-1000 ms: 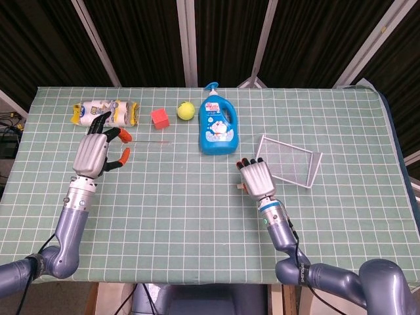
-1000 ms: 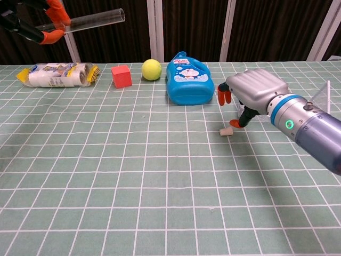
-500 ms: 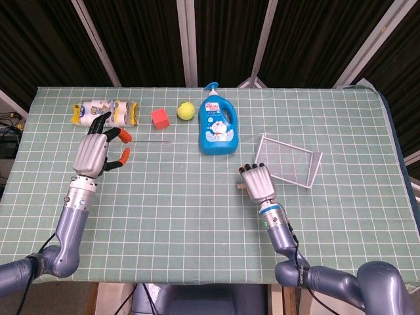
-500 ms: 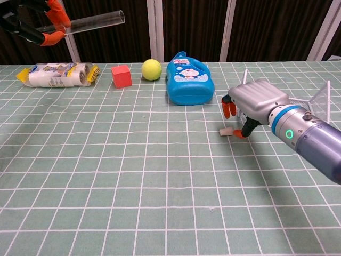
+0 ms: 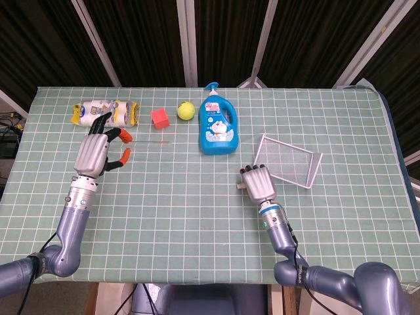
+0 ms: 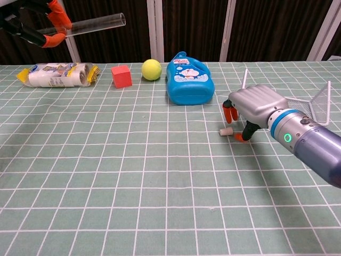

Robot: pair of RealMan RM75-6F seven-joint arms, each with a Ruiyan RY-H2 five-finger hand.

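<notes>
A small pale cork (image 6: 225, 131) lies on the green checked table (image 5: 197, 197), near the middle and a bit to the right. The right hand (image 6: 250, 109) is low over it, with its fingers (image 6: 229, 113) pointing down, still open beside it. The orange fingertips are just beside the cork, but I cannot tell if they touch it. In the head view the cork (image 5: 239, 187) peeks out at the left side of the right hand (image 5: 260, 184).

Just to the right of that hand sits a wire basket (image 5: 289, 161), tipped on its side. Farther back stands a blue soap bottle (image 5: 217, 126), lying flat with its cap pointing away. Nothing lies between the hand and the cork.

Far to the left, the left hand (image 5: 94, 152) is lifted up and holds a clear tube (image 6: 90, 23) between its orange fingertips (image 6: 58, 16). The tube sticks out to the right.

Along the far side are a yellow ball (image 5: 186, 110), a red block (image 5: 159, 118) and a pack of rolls (image 5: 105, 112) in clear wrap, all well apart from the cork.
</notes>
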